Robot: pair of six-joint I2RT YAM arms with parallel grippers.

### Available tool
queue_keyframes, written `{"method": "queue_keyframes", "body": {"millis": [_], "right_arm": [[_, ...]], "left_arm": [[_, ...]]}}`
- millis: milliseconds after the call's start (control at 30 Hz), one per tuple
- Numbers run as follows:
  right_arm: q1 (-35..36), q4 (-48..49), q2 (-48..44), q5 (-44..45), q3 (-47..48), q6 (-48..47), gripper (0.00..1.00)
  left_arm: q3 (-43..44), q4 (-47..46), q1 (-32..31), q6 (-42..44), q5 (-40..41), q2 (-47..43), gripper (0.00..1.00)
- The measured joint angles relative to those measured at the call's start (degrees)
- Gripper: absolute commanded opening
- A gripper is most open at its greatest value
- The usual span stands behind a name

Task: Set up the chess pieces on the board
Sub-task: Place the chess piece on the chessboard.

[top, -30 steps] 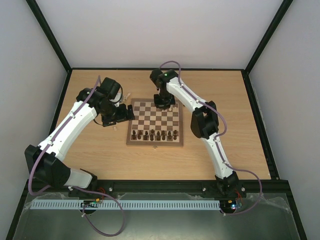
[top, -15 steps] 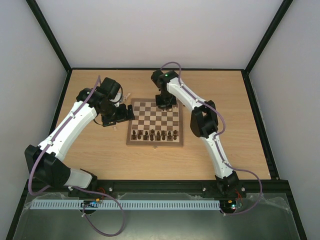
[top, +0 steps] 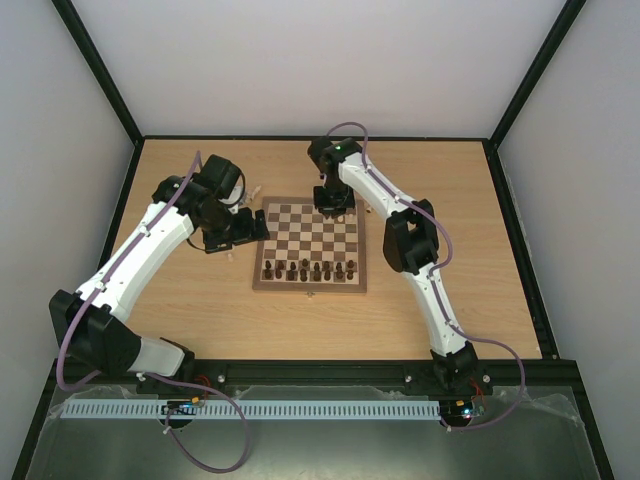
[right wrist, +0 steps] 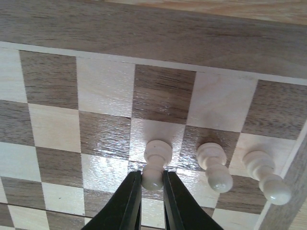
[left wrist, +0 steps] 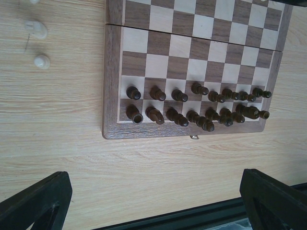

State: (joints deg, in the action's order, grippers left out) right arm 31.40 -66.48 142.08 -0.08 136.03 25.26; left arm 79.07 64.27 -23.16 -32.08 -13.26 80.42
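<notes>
The right pincer [right wrist: 151, 176] is clamped on the head of a pale cream turned wooden pawn [right wrist: 157, 152]. The pawn stands on a cream square near the far border of the square brown-and-cream wooden chessboard [right wrist: 168, 28]. Two more pale pawns [right wrist: 213, 165] stand just beside it.

The left pincer [left wrist: 153, 194] hangs with its jaws wide apart, holding nothing, over the light wood bench [left wrist: 57, 120]. The dark brown chessmen [left wrist: 192, 105] fill the two near rows.

Hazards:
- Uneven release or a dragging finger may tip the pawn into its neighbours.
- A sideways withdrawal may sweep all three.
</notes>
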Motion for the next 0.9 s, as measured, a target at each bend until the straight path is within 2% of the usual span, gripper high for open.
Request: {"method": "queue_keyframes", "body": {"millis": [500, 600, 800, 900], "right_arm": [[0.00, 0.70, 0.15, -1.66, 0.11, -0.57, 0.14], [0.00, 0.70, 0.17, -1.66, 0.11, -0.61, 0.19], [0.00, 0.72, 0.48, -1.84, 0.11, -0.68, 0.21], [0.00, 0.72, 0.55, -1.86, 0.11, -0.68, 0.27]], "left_arm": [[0.07, 0.00, 0.00, 0.00, 0.00, 0.02, 0.99], [0.07, 0.00, 0.00, 0.00, 0.00, 0.02, 0.99], [0.07, 0.00, 0.00, 0.02, 0.00, 0.02, 0.99], [0.07, 0.00, 0.00, 0.02, 0.00, 0.04, 0.99]]}}
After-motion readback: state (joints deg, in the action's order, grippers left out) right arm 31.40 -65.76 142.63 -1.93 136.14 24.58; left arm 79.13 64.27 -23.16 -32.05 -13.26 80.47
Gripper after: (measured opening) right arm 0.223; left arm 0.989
